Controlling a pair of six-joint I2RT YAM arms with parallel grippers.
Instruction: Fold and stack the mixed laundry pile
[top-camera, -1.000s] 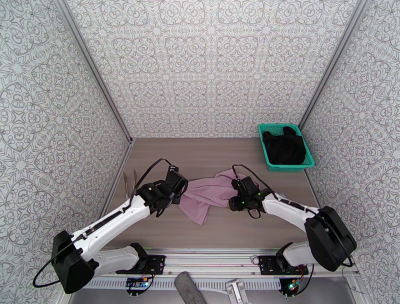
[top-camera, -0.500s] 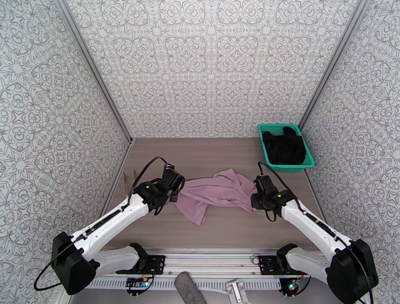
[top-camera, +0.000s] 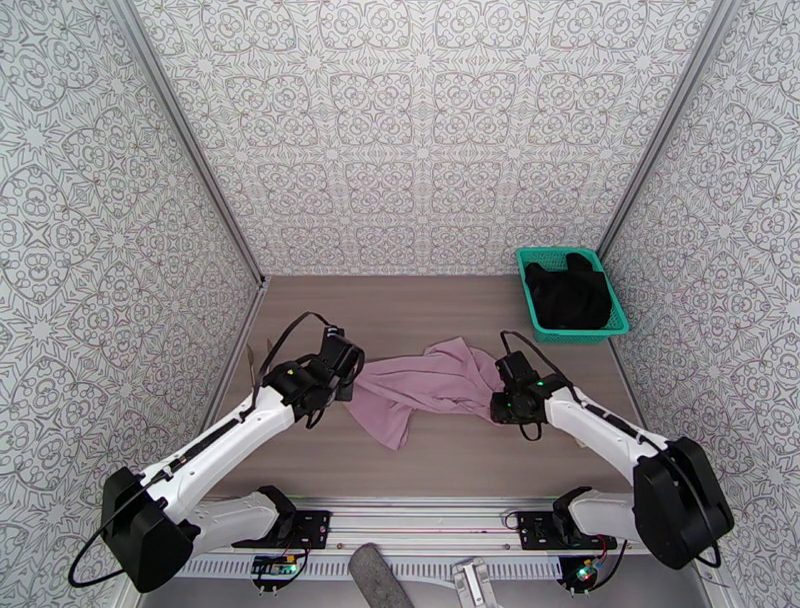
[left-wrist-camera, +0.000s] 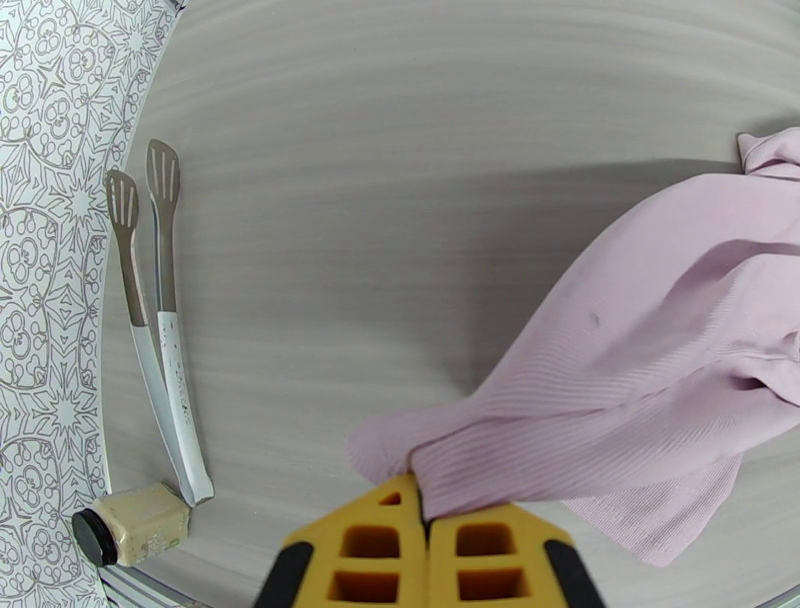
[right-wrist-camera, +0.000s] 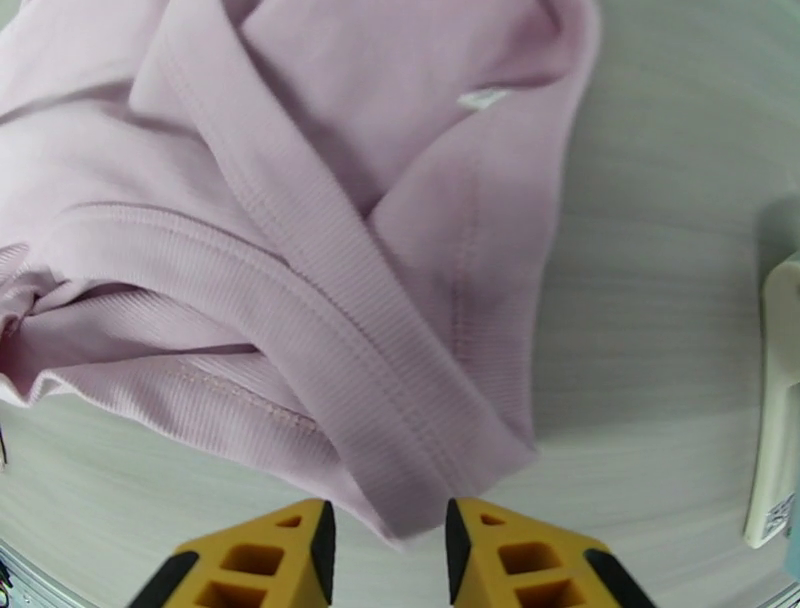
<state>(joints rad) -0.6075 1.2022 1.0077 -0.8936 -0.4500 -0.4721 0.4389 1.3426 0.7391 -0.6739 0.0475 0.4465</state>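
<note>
Crumpled pink shirt (top-camera: 425, 385), long axis left to right, flap pointing nearward

We log the right hand (top-camera: 498, 405) moving from over the middle-right of the pink shirt (top-camera: 425, 385) out past its right end, then back a touch to the left. It now sits at the shirt's right edge. The right arm (top-camera: 600, 430) swung its elbow out to the right and low in the top view, then came part way back. The shirt went from bunched and narrow to drawn out wider across the worktop (top-camera: 430, 310), right side pulled rightward. The left hand (top-camera: 350, 388) slid a little left, and the shirt's left end went with it.
</note>
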